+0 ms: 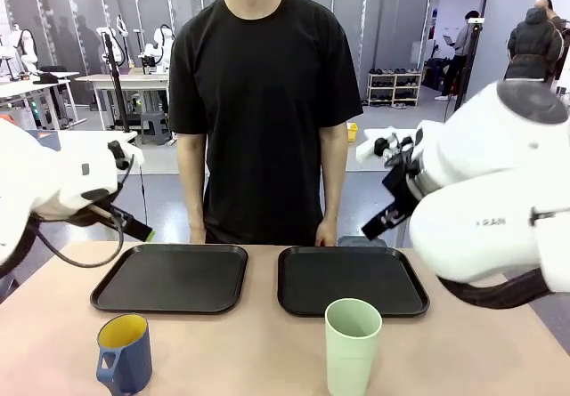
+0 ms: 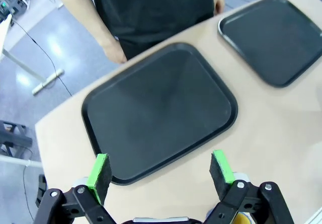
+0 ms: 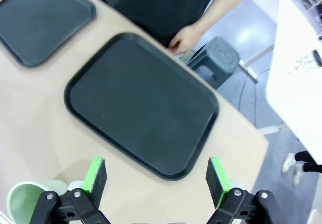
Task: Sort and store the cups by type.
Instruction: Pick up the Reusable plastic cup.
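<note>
Table: tumbler and mug stand upright.

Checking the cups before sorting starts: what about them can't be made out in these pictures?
Blue mug: front view, base cut off by the bottom edge.
Mint tumbler: front view, base cut off likewise; right wrist view, mostly cut off by the corner and hidden behind the right gripper.

Two trays side by side on far half of tabletop: left tray, right tray, narrow gap between. Mug on tabletop before left tray. Tumbler before right tray, well right of mug. Person behind far edge, centred.
</note>
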{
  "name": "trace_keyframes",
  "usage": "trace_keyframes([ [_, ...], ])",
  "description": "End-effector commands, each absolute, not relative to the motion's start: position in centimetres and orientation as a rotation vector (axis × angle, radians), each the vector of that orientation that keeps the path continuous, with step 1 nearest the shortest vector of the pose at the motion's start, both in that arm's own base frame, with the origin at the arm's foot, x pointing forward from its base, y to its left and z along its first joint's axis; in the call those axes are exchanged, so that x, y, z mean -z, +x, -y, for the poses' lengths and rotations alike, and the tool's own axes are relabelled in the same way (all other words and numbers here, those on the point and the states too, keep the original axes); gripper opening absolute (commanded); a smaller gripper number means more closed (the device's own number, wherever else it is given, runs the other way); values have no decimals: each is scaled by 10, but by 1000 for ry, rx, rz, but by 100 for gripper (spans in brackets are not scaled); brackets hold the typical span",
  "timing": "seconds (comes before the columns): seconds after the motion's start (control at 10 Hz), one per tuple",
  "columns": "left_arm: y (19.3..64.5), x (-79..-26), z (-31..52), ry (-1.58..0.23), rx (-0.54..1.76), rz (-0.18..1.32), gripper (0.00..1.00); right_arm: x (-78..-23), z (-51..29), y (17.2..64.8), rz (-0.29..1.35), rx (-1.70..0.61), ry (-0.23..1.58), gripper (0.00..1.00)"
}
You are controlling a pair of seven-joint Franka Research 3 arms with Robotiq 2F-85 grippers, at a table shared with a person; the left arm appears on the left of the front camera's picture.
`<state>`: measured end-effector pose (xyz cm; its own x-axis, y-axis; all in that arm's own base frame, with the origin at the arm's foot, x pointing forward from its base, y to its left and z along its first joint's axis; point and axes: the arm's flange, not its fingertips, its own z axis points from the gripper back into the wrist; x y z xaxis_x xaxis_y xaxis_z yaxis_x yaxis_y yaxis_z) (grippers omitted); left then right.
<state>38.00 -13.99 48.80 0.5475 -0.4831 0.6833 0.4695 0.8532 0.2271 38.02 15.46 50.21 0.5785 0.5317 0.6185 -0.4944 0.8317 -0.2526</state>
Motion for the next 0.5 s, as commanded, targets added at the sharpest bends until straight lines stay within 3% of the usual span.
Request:
trace_keyframes([
  [0.0, 353, -495, 141, 41, 570, 837, 100, -523, -162, 360, 786, -563, -110, 100],
  [0.4, 334, -504, 146, 68, 602, 905, 100, -527, -163, 344, 804, -571, -136, 100],
])
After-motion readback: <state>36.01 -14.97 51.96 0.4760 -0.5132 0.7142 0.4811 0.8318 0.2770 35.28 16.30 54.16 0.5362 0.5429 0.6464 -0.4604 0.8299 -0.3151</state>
